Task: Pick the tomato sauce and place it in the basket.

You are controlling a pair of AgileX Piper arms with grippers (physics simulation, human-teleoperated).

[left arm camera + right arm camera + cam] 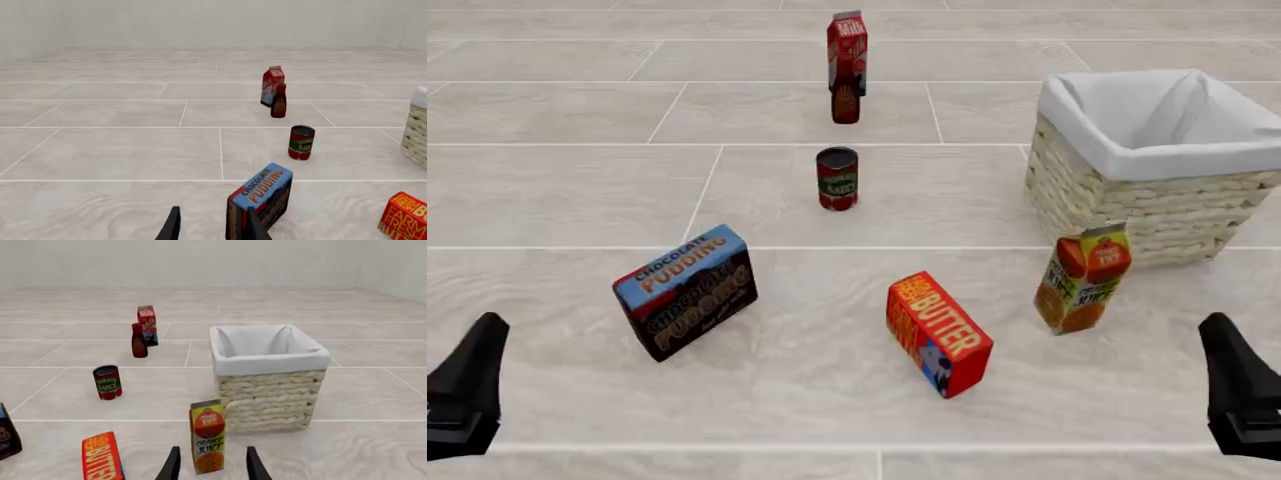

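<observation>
Tomato sauce [837, 178] upright, fully visible.

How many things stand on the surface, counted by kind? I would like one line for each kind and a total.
Cartons: 2, milk carton and orange juice carton
Boxes: 2, chocolate pudding box and butter box
Cans: 1, tomato sauce
Bottles: 1, dark red bottle
Baskets: 1, basket
Total: 7

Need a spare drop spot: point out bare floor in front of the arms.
Bare patch: left of the tomato sauce, beyond the chocolate pudding box. Crowded: between the butter box, orange juice carton and basket.
</observation>
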